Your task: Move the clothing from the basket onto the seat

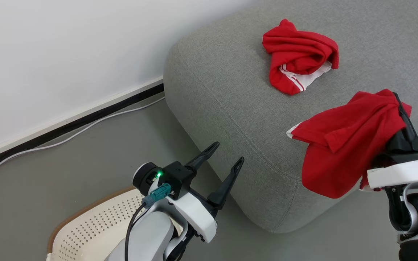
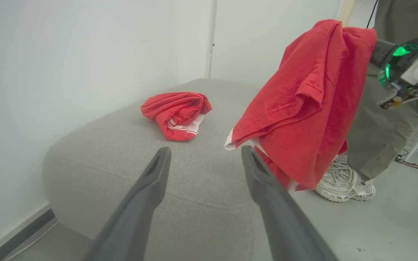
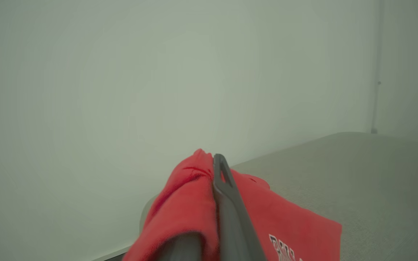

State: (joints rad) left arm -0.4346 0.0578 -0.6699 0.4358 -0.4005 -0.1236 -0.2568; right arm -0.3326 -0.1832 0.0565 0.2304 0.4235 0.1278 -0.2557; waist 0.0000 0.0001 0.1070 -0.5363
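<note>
Right gripper (image 3: 216, 163): fingers clamped shut on red garment (image 1: 343, 145). Fabric draped over one finger, hanging below gripper at near edge of seat (image 1: 223, 90). White lettering on fabric just beside one finger.
Left gripper (image 1: 228, 152): fingers spread wide, nothing between them.
Second red garment (image 1: 299, 54): bunched on seat, ahead of left fingertips, well apart.
Basket (image 1: 93, 224): on floor, behind left fingers, under wrist.
</note>
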